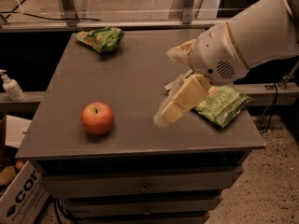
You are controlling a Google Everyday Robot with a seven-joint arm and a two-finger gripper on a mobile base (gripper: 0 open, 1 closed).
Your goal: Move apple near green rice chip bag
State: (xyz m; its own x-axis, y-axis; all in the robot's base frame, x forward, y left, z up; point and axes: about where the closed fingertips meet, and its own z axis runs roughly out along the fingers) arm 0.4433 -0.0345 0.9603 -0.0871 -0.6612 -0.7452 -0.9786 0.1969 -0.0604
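The red-orange apple [97, 118] sits on the grey table top [131, 73] near its front left. The small light-green rice chip bag [100, 38] lies at the table's far left corner, well apart from the apple. My gripper [166, 87] hangs over the middle right of the table, to the right of the apple and not touching it. Its two cream fingers [180, 101] are spread apart with nothing between them. The white arm reaches in from the upper right.
A larger flat dark-green bag [223, 105] lies at the table's right edge, partly hidden by my arm. A white pump bottle [10, 85] stands on a ledge to the left. A cardboard box [21, 195] sits on the floor at lower left. Drawers [140, 188] run under the table top.
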